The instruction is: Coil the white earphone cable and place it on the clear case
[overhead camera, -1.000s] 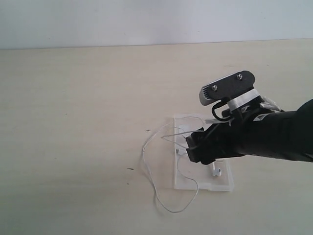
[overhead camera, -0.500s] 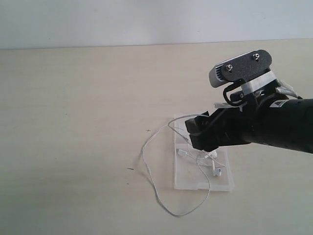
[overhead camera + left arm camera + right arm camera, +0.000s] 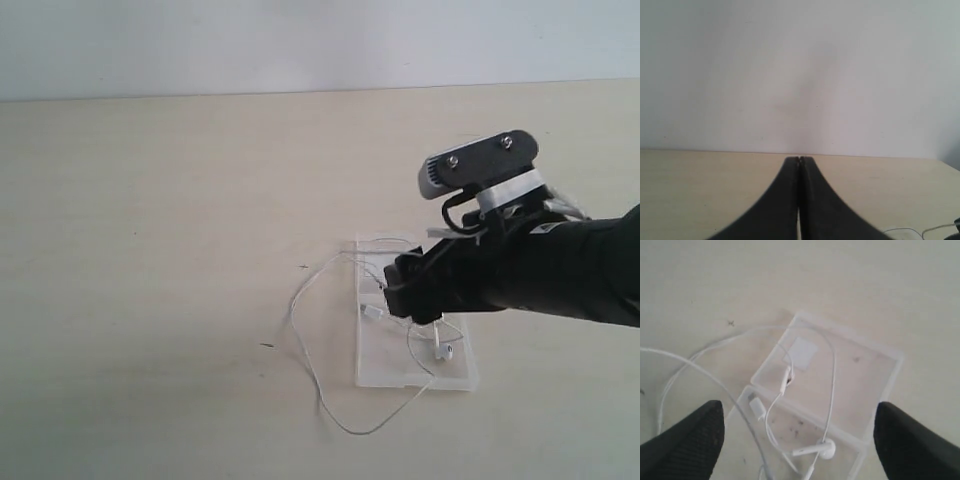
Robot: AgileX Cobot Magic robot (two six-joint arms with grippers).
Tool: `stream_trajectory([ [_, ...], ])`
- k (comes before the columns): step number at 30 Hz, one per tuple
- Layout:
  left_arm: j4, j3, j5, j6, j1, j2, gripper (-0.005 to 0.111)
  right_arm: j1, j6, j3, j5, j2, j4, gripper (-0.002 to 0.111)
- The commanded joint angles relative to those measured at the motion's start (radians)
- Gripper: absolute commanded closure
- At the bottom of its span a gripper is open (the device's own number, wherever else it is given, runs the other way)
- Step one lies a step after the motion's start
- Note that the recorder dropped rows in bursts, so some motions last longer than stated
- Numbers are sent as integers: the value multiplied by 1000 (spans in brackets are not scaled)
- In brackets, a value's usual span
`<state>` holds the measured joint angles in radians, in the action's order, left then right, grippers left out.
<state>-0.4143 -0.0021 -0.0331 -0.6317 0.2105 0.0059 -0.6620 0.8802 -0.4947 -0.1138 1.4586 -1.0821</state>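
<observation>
1. Well, the only label about is a white square sticker (image 3: 801, 353) in one half of the case (image 3: 865, 375). Any print on it is too blurred to read.
2. Only the right wrist view shows that sticker, the seam between the case's two halves, and both earbuds. One earbud (image 3: 786, 377) lies beside the sticker and the other (image 3: 822, 451) lies in the neighbouring half.
3. Only the exterior view shows the whole cable (image 3: 293, 325). Part of it lies tangled on the case (image 3: 385, 368), low and right of centre in the frame. A wide loose loop spills off the case's left edge onto the table (image 3: 150, 200) and curls round towards the bottom of the frame.
4. Only the left wrist view shows the left claw (image 3: 799, 162). Its two dark fingers are pressed together with nothing between them, and it points over bare tabletop at a pale wall (image 3: 790, 75).
5. In the exterior view the right arm reaches in from the right edge, roughly level. Its wrist camera (image 3: 478, 165) sits on top, and the right claw (image 3: 395, 290) noses leftward and down over the case.
6. From its own camera, the right claw (image 3: 797, 410) is spread wide. It grips nothing and hangs above the case, with the cable lying beneath the gap.
</observation>
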Motion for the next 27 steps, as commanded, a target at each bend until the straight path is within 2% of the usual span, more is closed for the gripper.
stream_trajectory([
  [1, 7, 2, -2, -5, -1, -6, 107, 2, 34, -9, 35, 52, -27, 31],
  [6, 7, 2, -20, -5, -1, -6, 107, 2, 34, -9, 5, 49, -27, 31],
  [11, 7, 2, -121, -5, -1, -1, 106, 2, 34, -9, -24, 31, -12, 31],
  [14, 5, 2, -205, -5, -1, 53, 100, 2, 66, -9, -24, 20, -12, 31],
  [16, -7, 2, -258, -5, -1, 134, 82, 2, 124, -9, -24, 14, -12, 31],
  [17, -29, 2, -297, -5, -1, 205, 67, 2, 131, -9, -22, 12, -12, 31],
  [19, -113, 2, -395, -15, -1, 297, 53, 2, 158, -9, -20, 12, -12, 31],
  [21, -196, 2, -476, -65, -1, 408, 55, 2, 156, -9, -36, 12, -26, 31],
  [23, -253, -8, -522, -97, -1, 475, 66, 2, 159, -12, -29, 12, -104, 35],
  [25, -287, -25, -530, -109, -1, 496, 77, 35, 219, -27, 88, 12, -168, 43],
  [27, -290, -36, -530, -114, -1, 496, 79, 60, 217, -56, 131, 12, -173, 42],
])
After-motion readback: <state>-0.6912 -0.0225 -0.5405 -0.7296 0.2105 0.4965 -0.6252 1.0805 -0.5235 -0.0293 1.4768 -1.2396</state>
